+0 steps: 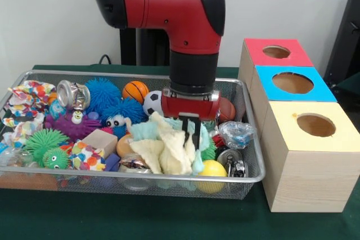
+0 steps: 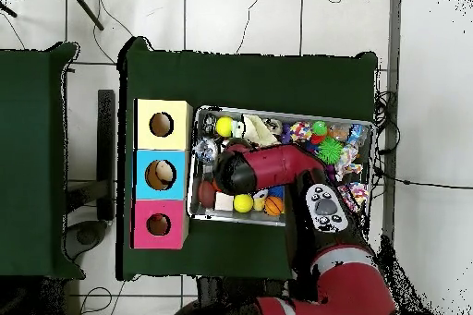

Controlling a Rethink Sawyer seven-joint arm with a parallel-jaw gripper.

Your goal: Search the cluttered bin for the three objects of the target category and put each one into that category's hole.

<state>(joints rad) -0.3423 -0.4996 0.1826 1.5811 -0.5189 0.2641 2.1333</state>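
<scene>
Three boxes: pale wooden boxes stand in a row just beside the basket, each with a round hole in its coloured top: yellow-topped box (image 1: 313,155), blue-topped box (image 1: 292,84), red-topped box (image 1: 277,52).
Bin: the wide, shallow silver wire-mesh basket (image 1: 252,155) sits on the dark green tablecloth (image 1: 140,220), packed with toys.
Arm: the red and black robot arm (image 1: 180,9) comes down over the basket's half nearer the boxes.
Gripper: the black-fingered gripper (image 1: 193,133) is lowered into the clutter, pinching a cream and pale-teal fabric piece (image 1: 169,147).
Clutter: small orange basketball (image 1: 135,91), blue spiky ball (image 1: 102,94), green spiky ball (image 1: 45,141), yellow ball (image 1: 212,170), crushed silver can (image 1: 72,95), plain wooden block (image 1: 100,141).
</scene>
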